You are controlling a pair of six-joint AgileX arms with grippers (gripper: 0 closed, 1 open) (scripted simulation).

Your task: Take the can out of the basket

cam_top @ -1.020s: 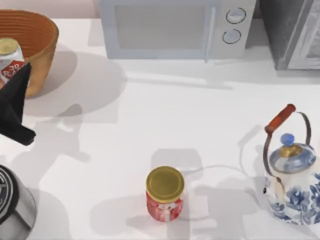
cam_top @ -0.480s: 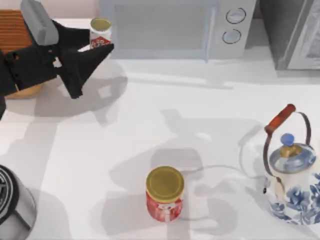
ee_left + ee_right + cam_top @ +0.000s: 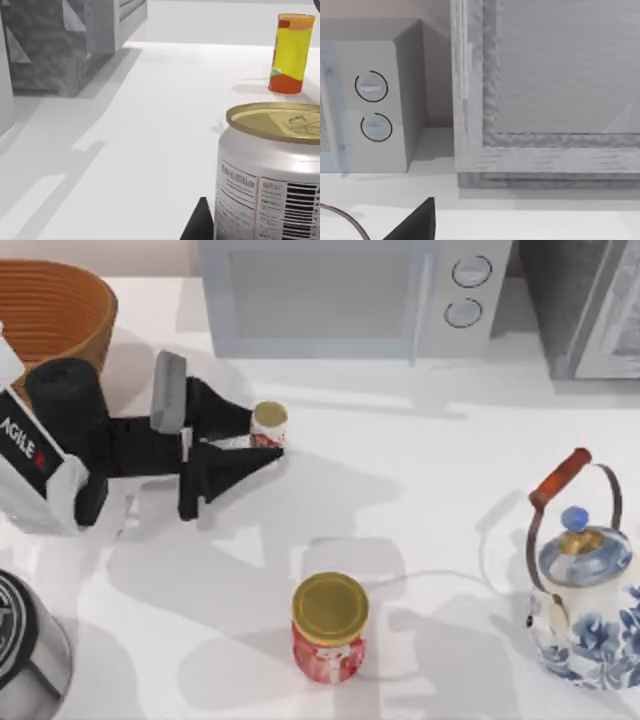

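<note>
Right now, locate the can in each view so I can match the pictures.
Top view: the can sits between the left gripper's fingers, right of the basket, above the table.
Left wrist view: the can looms close.
Right wrist view: no can here.
Shared landmark: the microwave, with its dials in the right wrist view.

The can was silvery-white with red marks and a pale gold top. The basket was ribbed orange-brown. The jar was red, gold-lidded. The kettle bore blue flowers on white.
</note>
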